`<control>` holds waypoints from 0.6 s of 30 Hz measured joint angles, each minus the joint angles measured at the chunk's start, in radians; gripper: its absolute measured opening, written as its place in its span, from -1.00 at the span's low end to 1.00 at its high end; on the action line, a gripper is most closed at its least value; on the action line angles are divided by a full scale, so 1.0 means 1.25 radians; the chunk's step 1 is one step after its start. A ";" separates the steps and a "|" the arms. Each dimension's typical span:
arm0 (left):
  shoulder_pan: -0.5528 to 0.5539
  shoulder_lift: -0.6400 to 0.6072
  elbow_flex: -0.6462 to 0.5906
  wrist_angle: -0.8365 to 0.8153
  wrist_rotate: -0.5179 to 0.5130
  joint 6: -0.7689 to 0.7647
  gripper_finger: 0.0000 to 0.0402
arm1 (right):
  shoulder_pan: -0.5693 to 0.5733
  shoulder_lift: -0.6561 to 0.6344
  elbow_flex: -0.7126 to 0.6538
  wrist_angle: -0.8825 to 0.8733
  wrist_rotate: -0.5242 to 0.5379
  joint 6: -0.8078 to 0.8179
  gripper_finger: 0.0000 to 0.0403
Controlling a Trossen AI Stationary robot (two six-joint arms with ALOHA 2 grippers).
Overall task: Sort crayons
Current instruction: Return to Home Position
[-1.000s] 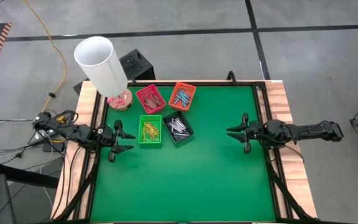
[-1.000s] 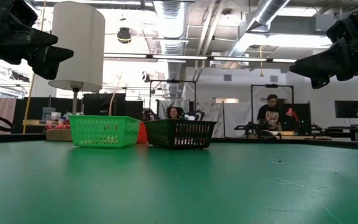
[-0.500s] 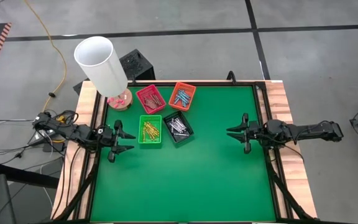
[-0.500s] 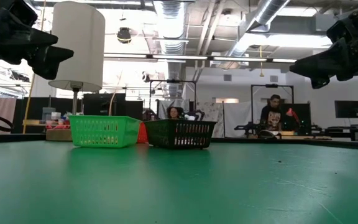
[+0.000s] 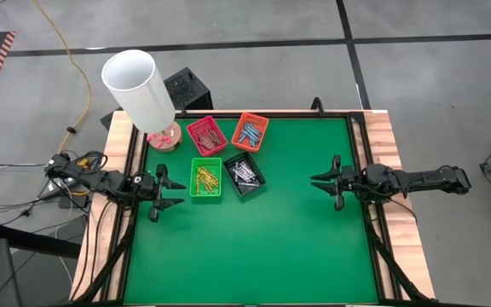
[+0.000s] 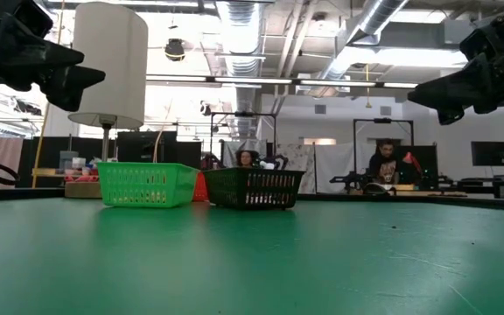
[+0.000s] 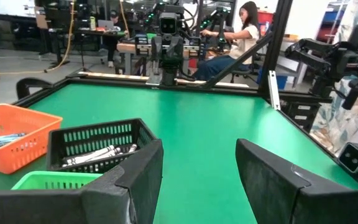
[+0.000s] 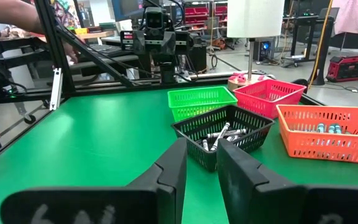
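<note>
Sorting looks done: crayons (image 5: 205,178) grouped by colour inside the red tray (image 5: 189,130), orange tray (image 5: 256,117), green tray (image 5: 206,160) and black tray (image 5: 256,167), clustered at the far left of the desk (image 5: 271,247), none seen loose. Hence parked high at opposite edges: left hand (image 5: 173,194) about half open, right hand (image 5: 320,181) open more narrowly, both empty.

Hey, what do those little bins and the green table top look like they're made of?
The black bin and the green bin look like moulded plastic: thin lattice walls you can see through, with a firm rim. The table top looks like matte green felt or a rubbery mat, flat with no sharp reflections; I cannot tell which.
</note>
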 joint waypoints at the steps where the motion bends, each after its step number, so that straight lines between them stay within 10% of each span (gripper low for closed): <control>1: 0.000 0.000 0.000 0.000 -0.005 0.000 -0.04 | 0.000 0.000 0.000 0.000 0.000 0.000 -0.50; 18: 0.000 0.090 0.000 0.001 -0.012 -0.006 -0.04 | 0.000 0.000 0.000 0.000 0.000 0.000 -0.50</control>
